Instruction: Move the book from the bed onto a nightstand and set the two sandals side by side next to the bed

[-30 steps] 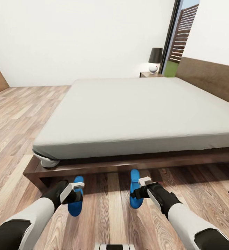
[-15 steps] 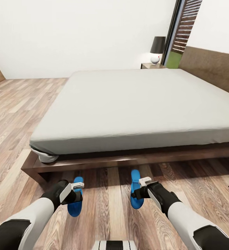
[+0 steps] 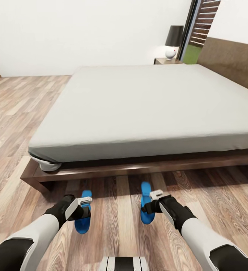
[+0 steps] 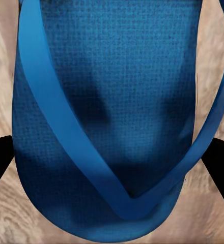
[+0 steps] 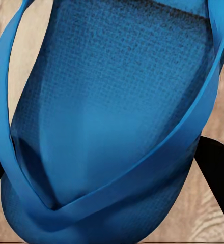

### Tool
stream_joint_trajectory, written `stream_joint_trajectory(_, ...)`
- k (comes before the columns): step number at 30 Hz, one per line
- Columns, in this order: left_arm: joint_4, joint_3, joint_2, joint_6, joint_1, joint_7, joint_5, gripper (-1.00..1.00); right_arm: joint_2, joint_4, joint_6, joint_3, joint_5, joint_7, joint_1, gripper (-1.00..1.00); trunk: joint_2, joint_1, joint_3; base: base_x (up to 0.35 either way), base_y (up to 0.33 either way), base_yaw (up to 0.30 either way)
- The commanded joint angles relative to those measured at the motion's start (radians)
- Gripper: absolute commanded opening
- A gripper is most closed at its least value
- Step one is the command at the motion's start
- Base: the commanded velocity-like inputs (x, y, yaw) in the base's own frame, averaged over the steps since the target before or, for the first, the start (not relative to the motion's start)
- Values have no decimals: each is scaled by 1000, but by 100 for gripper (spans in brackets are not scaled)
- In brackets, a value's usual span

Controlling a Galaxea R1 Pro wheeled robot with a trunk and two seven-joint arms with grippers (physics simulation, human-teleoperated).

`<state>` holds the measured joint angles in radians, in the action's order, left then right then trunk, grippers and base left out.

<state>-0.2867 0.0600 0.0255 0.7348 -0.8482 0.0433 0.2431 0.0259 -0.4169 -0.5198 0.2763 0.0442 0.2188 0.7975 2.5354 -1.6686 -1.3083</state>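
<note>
Two bright blue sandals sit low over the wood-plank floor (image 3: 112,222) just in front of the bed's near side rail, one under each arm. The left sandal (image 3: 83,217) is at the left gripper (image 3: 82,210); in the left wrist view the left sandal (image 4: 112,117) fills the space between two dark fingers (image 4: 0,162) that stand at either side of its sole, its strap crossing in a V, so the gripper looks closed onto it. The right sandal (image 3: 146,203) lies at the right gripper (image 3: 150,205); in the right wrist view the right sandal (image 5: 112,132) likewise sits between dark fingertips (image 5: 216,162) pressing at its edges, tilted somewhat. The two sandals point toward the bed and lie roughly parallel but apart, with bare planks between them. Beyond them stands the bed (image 3: 139,109), its pale grey mattress bare across the part that shows, on a dark brown frame, with the wooden headboard (image 3: 233,60) along the right side. At the far corner by the headboard the nightstand (image 3: 167,60) carries a lamp (image 3: 173,41) with a black shade and round white base, beside a tall dark-framed window (image 3: 199,26). White walls (image 3: 82,30) close the room behind.
</note>
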Motion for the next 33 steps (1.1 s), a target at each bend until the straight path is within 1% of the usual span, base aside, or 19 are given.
stream_joint_trajectory(1,0,0,1,0,0,0,1,-100,0,-1,-6,0,2,0,0,-100,0,0,-4,0,0,0)
stream_joint_trajectory(5,0,0,5,0,0,0,0,-100,-1,-3,-12,-2,3,2,0,-100,1,-2,-19,0,0,49)
stream_joint_trajectory(12,0,2,3,1,0,1,-1,-100,-1,-22,-15,-1,5,4,0,-100,3,-5,-47,0,0,222)
stream_joint_trajectory(16,0,-1,4,0,0,0,0,-100,-1,-25,-16,-4,6,5,0,-100,3,-5,-47,41,0,28)
stream_joint_trajectory(26,0,5,5,0,0,3,-2,-100,-1,-26,-16,-5,6,5,0,-100,3,-5,-47,309,0,1)
stream_joint_trajectory(30,0,6,5,-2,1,3,-2,-100,-1,-26,-16,-5,6,5,0,-100,3,-5,-47,114,0,0)
stream_joint_trajectory(33,0,6,6,-10,1,2,-2,-100,-2,-32,-17,-4,6,5,0,-100,4,-7,-58,12,0,0)
